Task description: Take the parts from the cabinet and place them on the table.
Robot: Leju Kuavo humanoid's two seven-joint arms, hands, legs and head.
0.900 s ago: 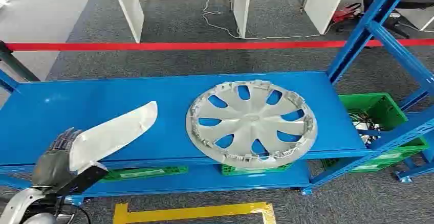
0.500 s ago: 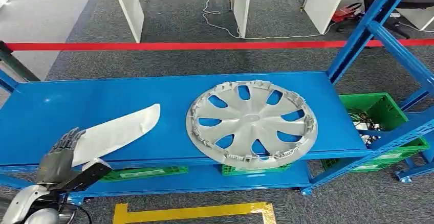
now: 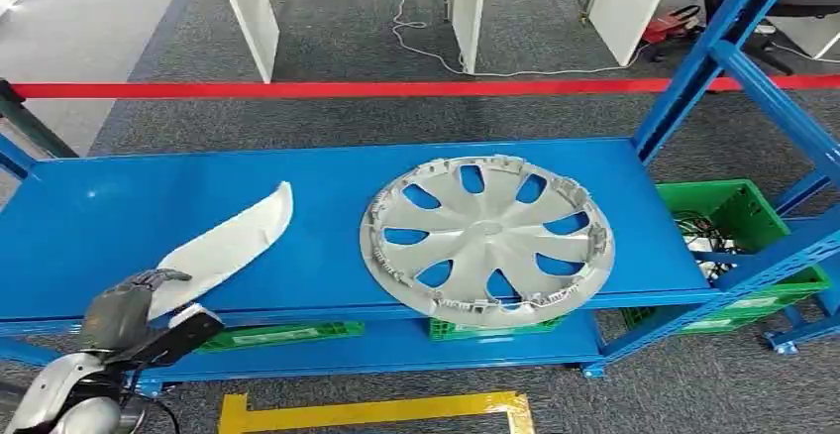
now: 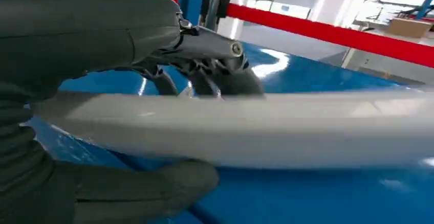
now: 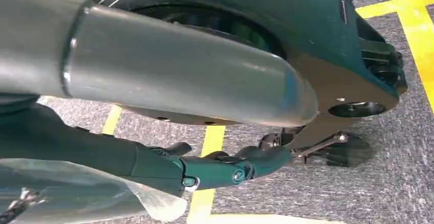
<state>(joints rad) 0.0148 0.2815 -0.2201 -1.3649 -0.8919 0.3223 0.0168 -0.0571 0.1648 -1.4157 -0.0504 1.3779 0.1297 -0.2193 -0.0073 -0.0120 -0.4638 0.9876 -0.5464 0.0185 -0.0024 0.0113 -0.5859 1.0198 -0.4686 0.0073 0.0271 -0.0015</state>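
Observation:
A long white curved part lies slanted over the near left of the blue shelf. My left hand grips its near end at the shelf's front edge. In the left wrist view the part runs between the dark fingers on one side and the thumb on the other, just above the blue surface. A silver wheel cover lies flat on the shelf to the right, its edge over the front rim. My right hand hangs by my body over the floor, fingers stretched out, holding nothing.
Blue uprights frame the rack at the right. A green crate with cables sits low at the right, and more green crates stand under the shelf. A red band crosses behind. Yellow floor tape marks the ground before me.
My left hand has turned and sunk a little at the shelf's front edge. The white part has rolled with it, looks narrower, and its far tip has shifted slightly left.

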